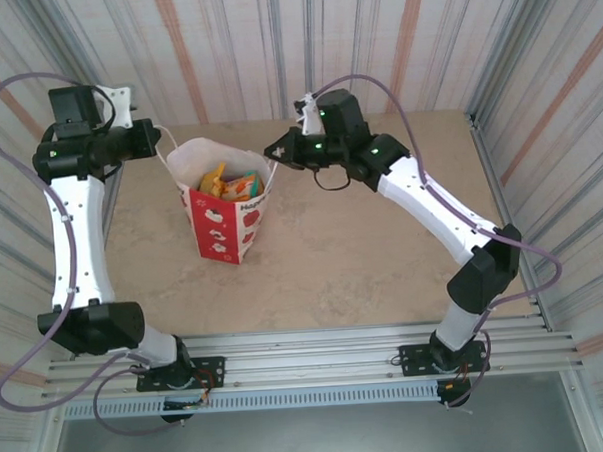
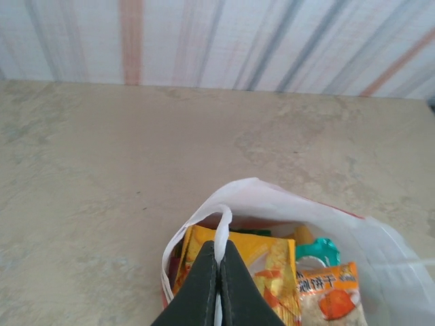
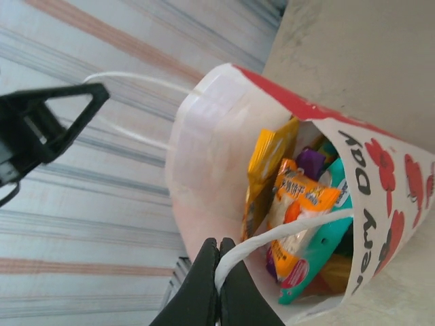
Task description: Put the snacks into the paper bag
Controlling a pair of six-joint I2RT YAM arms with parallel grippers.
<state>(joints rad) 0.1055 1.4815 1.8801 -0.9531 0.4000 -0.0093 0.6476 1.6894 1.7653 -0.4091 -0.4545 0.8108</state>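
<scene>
The table [image 1: 363, 253] is seen across the middle of the top view, and the paper bag [image 1: 224, 224] is stood upright on it, left of centre. The left pincer [image 2: 219, 257] is clenched on one white loop handle [image 2: 223, 221], and the right pincer [image 3: 219, 246] is clenched on the opposite handle [image 3: 285, 231]. The mouth is judged to be kept wide this way. The snacks [image 3: 299, 204] are packed inside, so the task is judged nearly finished.

Beige mottled stone-look tabletop [image 1: 363, 263], enclosed by pale striped corrugated wall panels [image 1: 234, 49]; ribbed aluminium rail [image 1: 317, 347] along near edge.
</scene>
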